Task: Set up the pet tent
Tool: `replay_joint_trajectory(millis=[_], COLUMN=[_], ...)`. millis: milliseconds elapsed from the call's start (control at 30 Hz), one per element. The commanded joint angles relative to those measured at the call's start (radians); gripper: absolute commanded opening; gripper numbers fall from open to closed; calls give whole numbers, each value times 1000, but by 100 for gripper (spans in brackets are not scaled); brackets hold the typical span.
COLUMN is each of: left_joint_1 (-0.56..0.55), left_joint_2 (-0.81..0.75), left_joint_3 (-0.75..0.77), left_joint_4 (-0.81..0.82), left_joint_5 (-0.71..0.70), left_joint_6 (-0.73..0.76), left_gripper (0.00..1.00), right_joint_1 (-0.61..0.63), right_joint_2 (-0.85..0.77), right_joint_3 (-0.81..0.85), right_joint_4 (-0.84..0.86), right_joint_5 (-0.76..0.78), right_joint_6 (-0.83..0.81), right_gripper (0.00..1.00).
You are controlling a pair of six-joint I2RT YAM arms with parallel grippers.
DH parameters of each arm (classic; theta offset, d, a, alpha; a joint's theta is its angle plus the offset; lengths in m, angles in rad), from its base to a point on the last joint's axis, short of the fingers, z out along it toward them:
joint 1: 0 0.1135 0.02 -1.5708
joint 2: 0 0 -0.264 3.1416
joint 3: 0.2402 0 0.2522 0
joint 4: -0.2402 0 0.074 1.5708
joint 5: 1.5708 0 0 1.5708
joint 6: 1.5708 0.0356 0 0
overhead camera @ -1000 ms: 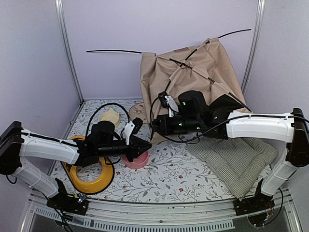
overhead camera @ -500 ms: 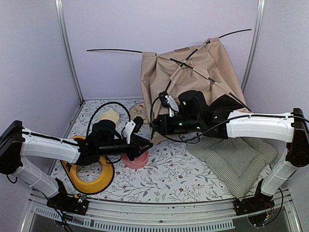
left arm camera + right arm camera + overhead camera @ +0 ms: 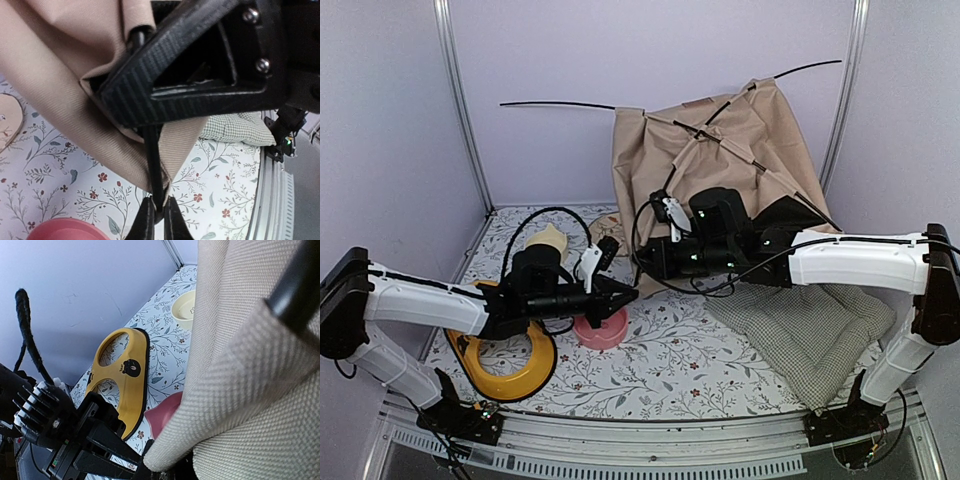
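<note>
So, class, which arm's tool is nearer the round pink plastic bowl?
Left. The left tool hangs just above the pink bowl's far edge, pinching a thin black pole; the right tool is farther back, gripping the beige fabric tent.

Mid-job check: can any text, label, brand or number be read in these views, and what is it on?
Nothing can be read in any view.
Small orange-brown label at the top of the pet tent: too small to read.
Tiny mark, perhaps lettering, above the bear face on the yellow feeder stand: too blurred to read.
</note>
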Motion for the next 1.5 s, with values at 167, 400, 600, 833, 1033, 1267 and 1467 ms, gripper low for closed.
replay_joint_trajectory(millis=[167,400,600,833,1033,1267,1467], left_joint_1=[14,19,20,19,19,20,20], left_joint_2=[-27,-73,-90,-66,-57,-81,-91], left_joint_3=[33,56,83,127,153,146,132], left_joint_4=[-4,-67,-105,-150,-188,-202,-209], left_joint_5=[-19,-62,-41,-43,-62,-82,-135], left_joint_6=[4,16,29,56,74,77,69], left_gripper=[0,0,0,0,1,14,14], right_joint_1=[1,4,20,82,88,77,62], right_joint_2=[6,12,41,99,117,141,144], right_joint_3=[-17,-112,-116,-78,-86,-79,-74], right_joint_4=[12,17,27,35,32,38,61], right_joint_5=[94,168,192,177,173,134,64], right_joint_6=[-69,-90,-97,-115,-122,-76,-36], right_gripper=[0,0,0,0,0,0,0])
